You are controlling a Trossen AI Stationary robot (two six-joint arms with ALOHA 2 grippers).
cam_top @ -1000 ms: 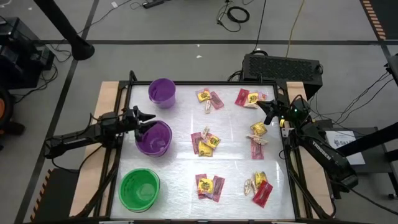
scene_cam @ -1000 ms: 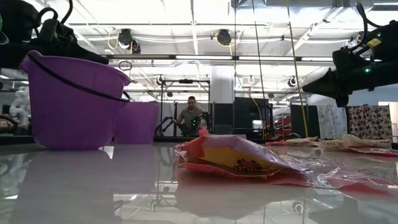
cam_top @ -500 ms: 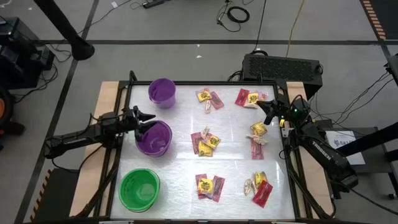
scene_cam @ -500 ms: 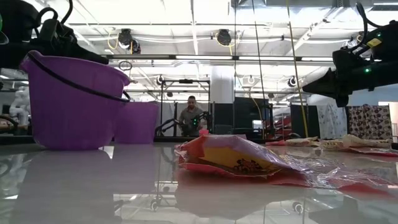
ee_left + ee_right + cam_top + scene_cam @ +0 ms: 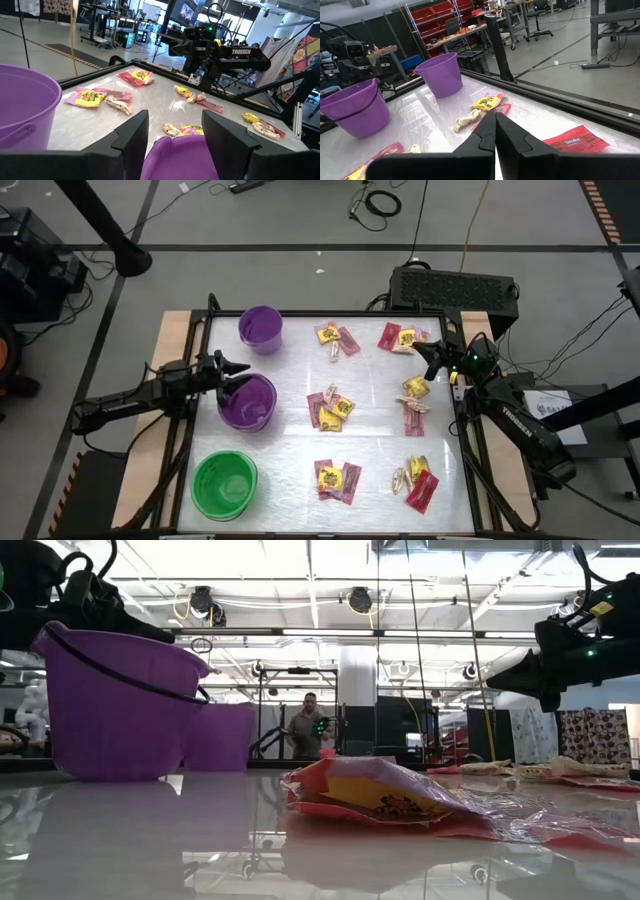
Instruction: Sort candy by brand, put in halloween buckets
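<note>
- The left gripper [image 5: 236,369] is held over the near rim of the wider purple bucket [image 5: 247,402], its fingers [image 5: 131,135] about half open with nothing between them
- In the left wrist view the wider purple bucket's rim [image 5: 182,150] is seen just below and between the parted fingers, and the small purple bucket [image 5: 22,107] stands off to one side of them
- The small purple bucket [image 5: 261,329] is set beyond the left gripper, toward the table's far edge; the bright green bucket [image 5: 225,484] is set on the other side of it, at the near corner
- The right gripper [image 5: 428,357] is poised above the white table [image 5: 375,435] near its right edge, fingers pressed together and nothing held
- A red packet with a yellow one [image 5: 398,338] lies just beside the right gripper's tip on the far side; a yellow packet [image 5: 416,388] and a pink-red packet with pale tan pieces [image 5: 414,412] lie close by on the near side
- In the right wrist view a yellow packet [image 5: 487,103] and a pale tan piece [image 5: 466,120] are seen just ahead of the closed fingertips [image 5: 489,131], with a red packet [image 5: 575,138] off to the side
- Further candy is spread between the two grippers: a group of three toward the far edge, a cluster [image 5: 330,410] at mid-table, a pair [image 5: 337,479] and a red packet with tan pieces [image 5: 417,482] near the front
- In the low view a person [image 5: 310,730] is seen in the room behind the table
</note>
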